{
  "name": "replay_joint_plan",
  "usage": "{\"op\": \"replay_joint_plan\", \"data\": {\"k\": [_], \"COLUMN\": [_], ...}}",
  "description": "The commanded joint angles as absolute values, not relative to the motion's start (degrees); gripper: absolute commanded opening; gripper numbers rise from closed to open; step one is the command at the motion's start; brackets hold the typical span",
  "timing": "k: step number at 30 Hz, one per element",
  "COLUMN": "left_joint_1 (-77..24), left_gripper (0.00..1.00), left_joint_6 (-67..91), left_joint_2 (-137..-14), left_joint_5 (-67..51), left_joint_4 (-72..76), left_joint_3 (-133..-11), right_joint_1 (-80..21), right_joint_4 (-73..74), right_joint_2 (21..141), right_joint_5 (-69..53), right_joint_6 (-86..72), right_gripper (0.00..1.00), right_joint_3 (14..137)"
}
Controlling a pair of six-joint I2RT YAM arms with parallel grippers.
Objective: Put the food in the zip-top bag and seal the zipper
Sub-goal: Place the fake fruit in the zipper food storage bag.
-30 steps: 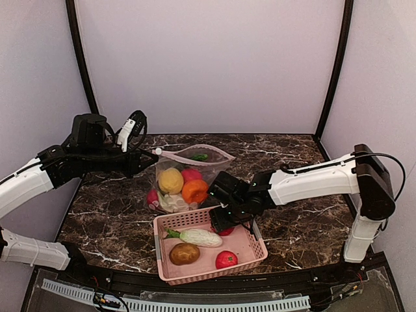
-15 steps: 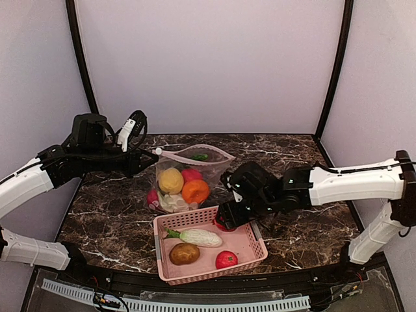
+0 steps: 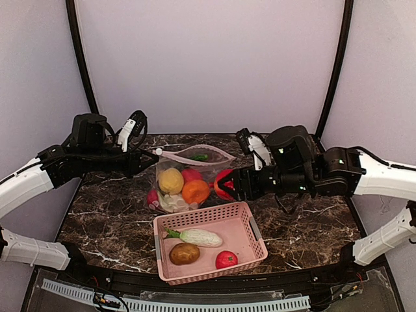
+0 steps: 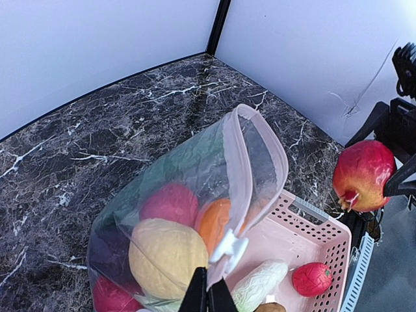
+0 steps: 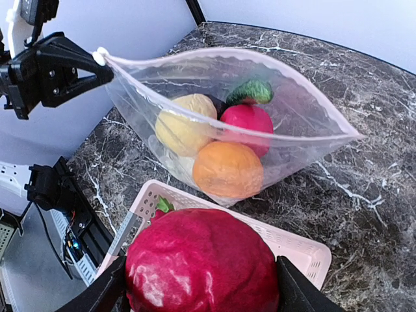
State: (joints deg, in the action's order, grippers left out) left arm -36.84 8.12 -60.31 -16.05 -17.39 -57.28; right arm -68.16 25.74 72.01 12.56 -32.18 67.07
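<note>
The clear zip-top bag [image 3: 209, 170] stands open on the table, its zipper [image 4: 239, 170] spread wide. It holds a yellow ball [image 3: 170, 181], an orange ball [image 3: 194, 191], a red ball [image 3: 190, 174], a green cucumber [image 3: 199, 156] and pale cabbage [image 3: 172, 203]. My left gripper [image 3: 146, 159] is shut on the bag's mouth corner by the white slider and holds it up; its tips [image 4: 208, 296] pinch the strip. My right gripper [image 3: 229, 184] is shut on a red ball [image 5: 201, 263], held in the air just right of the bag and above the basket's far edge.
A pink slatted basket [image 3: 255, 235] sits in front of the bag. It holds a long white radish with a green top, a brown potato [image 3: 184, 253] and a small red ball [image 3: 226, 259]. Dark marble table, walls close at the back and sides.
My right gripper has lifted the red ball out of the basket and carried it up and back to beside the bag. The left arm and bag have not moved.
</note>
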Motion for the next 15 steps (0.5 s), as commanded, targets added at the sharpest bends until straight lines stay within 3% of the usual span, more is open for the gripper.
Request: {"op": "replay_joint_plan", "data": {"k": [1, 15], "left_joint_1": [-36.36, -36.35], "left_gripper": [0.01, 0.01], "left_joint_6": [8.28, 8.19], "left_joint_2": [-58.71, -57.04], "left_joint_5": [-17.36, -17.83], "left_joint_4": [-16.37, -18.38], "left_joint_3": [-57.77, -57.73], "right_joint_1": [-65.63, -57.27], "right_joint_4": [24.72, 29.61], "right_joint_2": [75.83, 90.97], "right_joint_5": [15.34, 7.03], "right_joint_6": [-28.55, -18.59], "right_gripper": [0.62, 0.62], "right_joint_3": [74.73, 91.29]}}
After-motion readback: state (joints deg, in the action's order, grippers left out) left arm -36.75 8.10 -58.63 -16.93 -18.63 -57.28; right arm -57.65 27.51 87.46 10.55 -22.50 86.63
